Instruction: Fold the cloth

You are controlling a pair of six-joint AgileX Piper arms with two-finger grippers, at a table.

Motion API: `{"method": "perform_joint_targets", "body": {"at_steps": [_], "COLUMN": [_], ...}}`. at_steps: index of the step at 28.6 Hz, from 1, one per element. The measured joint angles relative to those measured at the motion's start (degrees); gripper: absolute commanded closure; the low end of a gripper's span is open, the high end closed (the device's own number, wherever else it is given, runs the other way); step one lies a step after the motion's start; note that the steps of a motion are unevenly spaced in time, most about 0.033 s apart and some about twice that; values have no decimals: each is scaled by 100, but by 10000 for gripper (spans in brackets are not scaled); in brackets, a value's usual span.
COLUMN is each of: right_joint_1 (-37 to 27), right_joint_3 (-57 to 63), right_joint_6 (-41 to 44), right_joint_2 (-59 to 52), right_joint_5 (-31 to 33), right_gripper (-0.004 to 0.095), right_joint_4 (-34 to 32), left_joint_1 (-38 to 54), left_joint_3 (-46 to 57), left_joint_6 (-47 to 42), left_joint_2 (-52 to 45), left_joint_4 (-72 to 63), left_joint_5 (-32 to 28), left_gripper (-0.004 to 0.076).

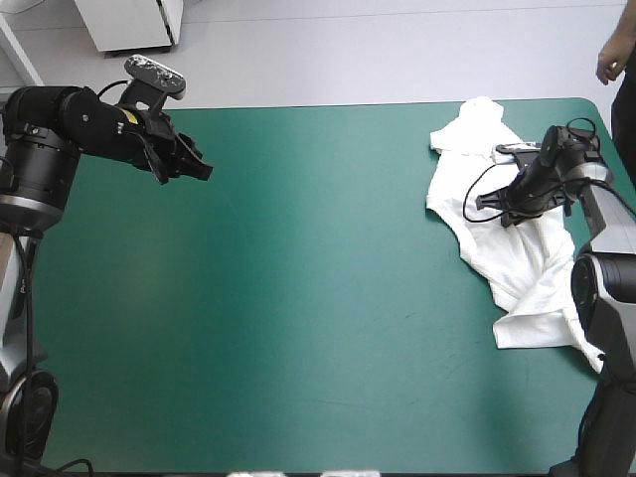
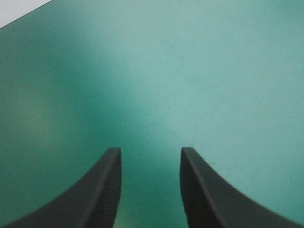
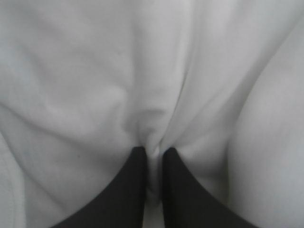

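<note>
Currently, left gripper (image 2: 151,152): hovering, fingers (image 2: 102,192) apart, over teal-green cover (image 1: 328,288)
right gripper (image 3: 153,151): pinching a T-shirt (image 1: 527,273) fold (crumpled, by the cover's right edge)

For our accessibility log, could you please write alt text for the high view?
A crumpled white T-shirt lies along the right side of the teal-green table, and the right hand is down on it, shut on a pinch of fabric. The left hand hovers open over the bare far-left part of the table, well away from the T-shirt.

The T-shirt (image 1: 522,283) lies partly hidden under the right tool (image 1: 509,211).
</note>
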Motion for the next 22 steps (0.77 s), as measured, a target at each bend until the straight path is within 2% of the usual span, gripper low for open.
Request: {"method": "perform_joint_targets", "body": {"at_steps": [4, 9, 12, 22], "right_joint_1": [438, 1363, 2178, 3750], "right_joint_3": [0, -51, -83, -174], "right_joint_6": [-90, -121, -137, -290], "right_joint_2": [-24, -29, -29, -29], "right_joint_5": [71, 236, 347, 534], "right_gripper": [919, 918, 919, 918], "right_joint_4": [86, 273, 483, 969], "left_joint_1": [0, 0, 0, 0], "left_joint_3": [0, 0, 0, 0], "left_joint_6": [-4, -121, -137, -268], "left_joint_2": [-156, -371, -438, -592], "left_joint_4": [116, 611, 742, 1005], "left_joint_5": [-5, -5, -5, -5], "left_gripper": [423, 423, 423, 423]}}
